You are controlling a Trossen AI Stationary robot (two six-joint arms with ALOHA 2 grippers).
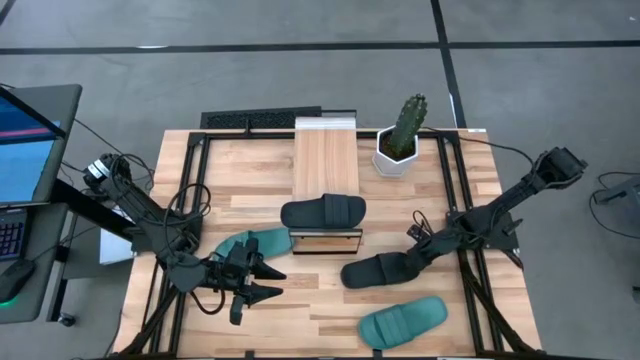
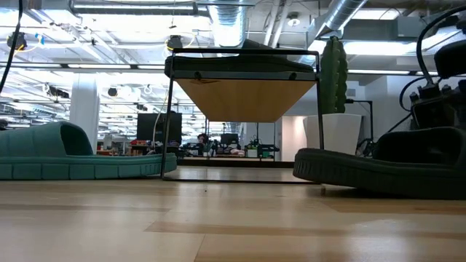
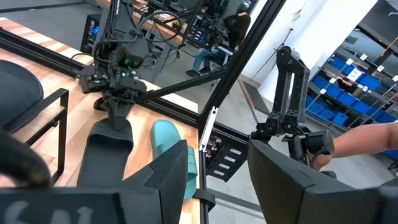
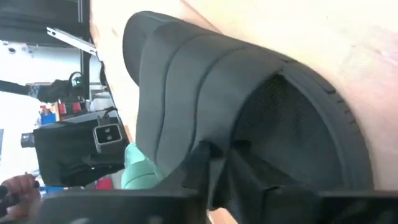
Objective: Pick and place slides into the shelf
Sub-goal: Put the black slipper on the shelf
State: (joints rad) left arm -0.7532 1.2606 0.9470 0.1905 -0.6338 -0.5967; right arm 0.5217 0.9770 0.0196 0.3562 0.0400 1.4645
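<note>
The right gripper (image 1: 412, 259) is clamped on the strap end of a black slide (image 1: 385, 268) lying on the table (image 1: 250, 190) in front of the shelf (image 1: 325, 160). The left gripper (image 1: 262, 280) hangs part open, holding nothing, just beside a teal slide (image 1: 252, 243). Four slides show: a second black one (image 1: 323, 212) on the shelf, a second teal one (image 1: 403, 321) near the front edge. One potted cactus (image 1: 403, 133) stands beside the shelf. No readable writing.

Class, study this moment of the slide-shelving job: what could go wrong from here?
1. The right tool grips the black slide only at its strap end, so it may droop or slip when lifted.
2. Another black slide already lies across the shelf, so the incoming one could knock it.
</note>
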